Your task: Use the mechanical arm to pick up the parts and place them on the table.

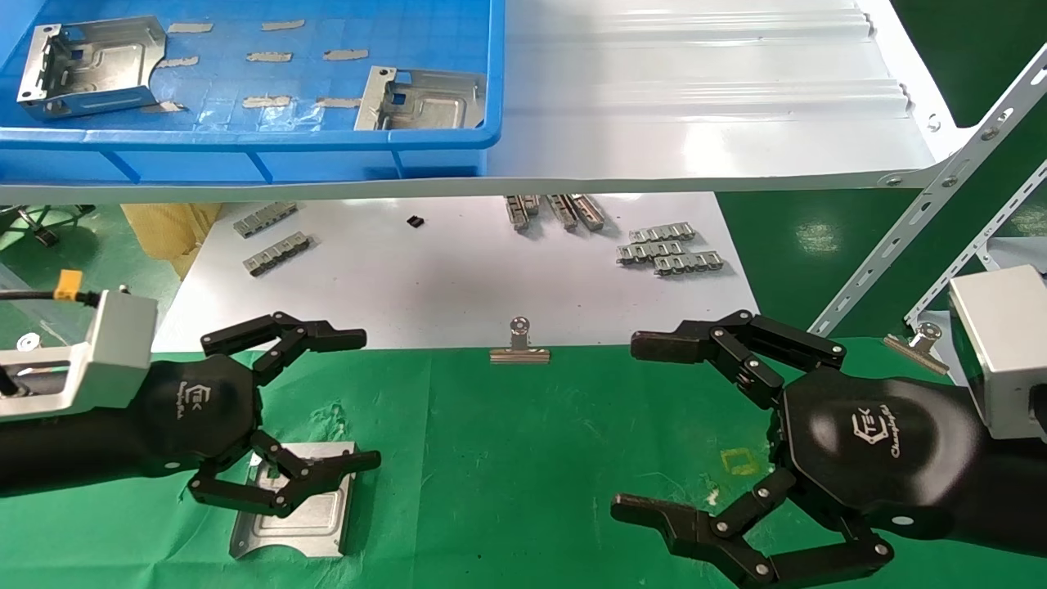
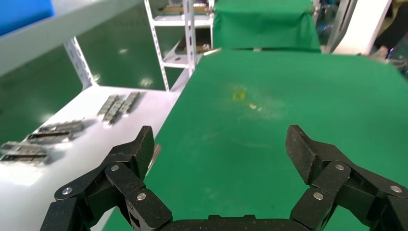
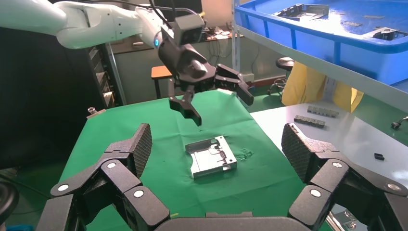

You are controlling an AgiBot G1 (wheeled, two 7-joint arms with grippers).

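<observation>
One silver part [image 1: 298,511] lies flat on the green table [image 1: 507,458] at the near left; it also shows in the right wrist view [image 3: 210,156]. My left gripper [image 1: 364,401] hangs open and empty well above it, as the right wrist view [image 3: 219,98] shows. Its own view [image 2: 221,147] holds only bare green cloth between the fingers. My right gripper [image 1: 634,429] is open and empty over the table's right side. Two more silver parts, one at the left [image 1: 90,65] and one at the right [image 1: 421,98], lie in the blue bin [image 1: 245,147] on the white shelf.
The white ribbed shelf [image 1: 695,106] overhangs the far side, held by a slotted bracket [image 1: 924,213]. A white board [image 1: 458,270] below carries grey toothed strips [image 1: 671,249]. A binder clip [image 1: 519,343] sits at the cloth's far edge. A yellow square outline [image 1: 743,460] marks the cloth near my right gripper.
</observation>
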